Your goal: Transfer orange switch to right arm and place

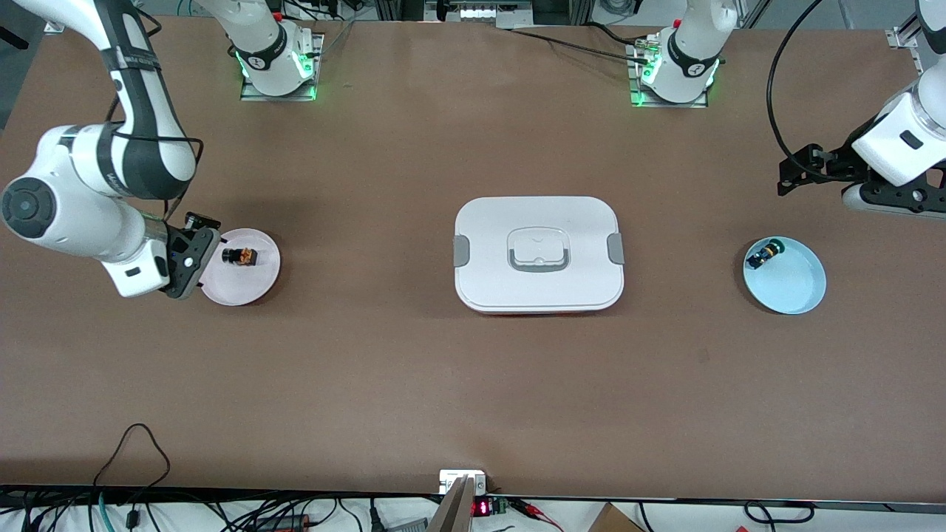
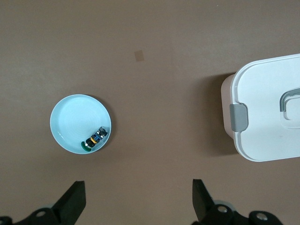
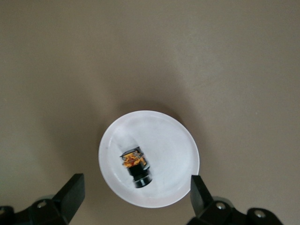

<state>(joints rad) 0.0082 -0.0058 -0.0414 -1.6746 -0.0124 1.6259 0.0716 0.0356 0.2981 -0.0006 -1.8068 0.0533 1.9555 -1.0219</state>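
Lying on its side in the pale pink dish (image 1: 255, 284) toward the right arm's end of the table: the orange switch (image 1: 240, 256), loose, with nothing gripping it. Hanging over the edge of that dish, fingers spread wide and empty — the right gripper (image 1: 194, 255); in its wrist view, showing the switch (image 3: 136, 166) resting in the dish (image 3: 173, 140) between the two black fingertips (image 3: 70, 192), well below them. Hovering above the bare table (image 1: 473, 384) at the left arm's end, near the light blue dish (image 1: 794, 284) — the left gripper (image 1: 802, 168), fingers (image 2: 72, 199) also parted wide and holding nothing. Sitting in the blue dish, against its rim: the second switch (image 1: 761, 255), green-capped with a blue part. Standing shut at mid-table between the two dishes: a white lidded box (image 1: 538, 253) with grey clips and a flat handle.
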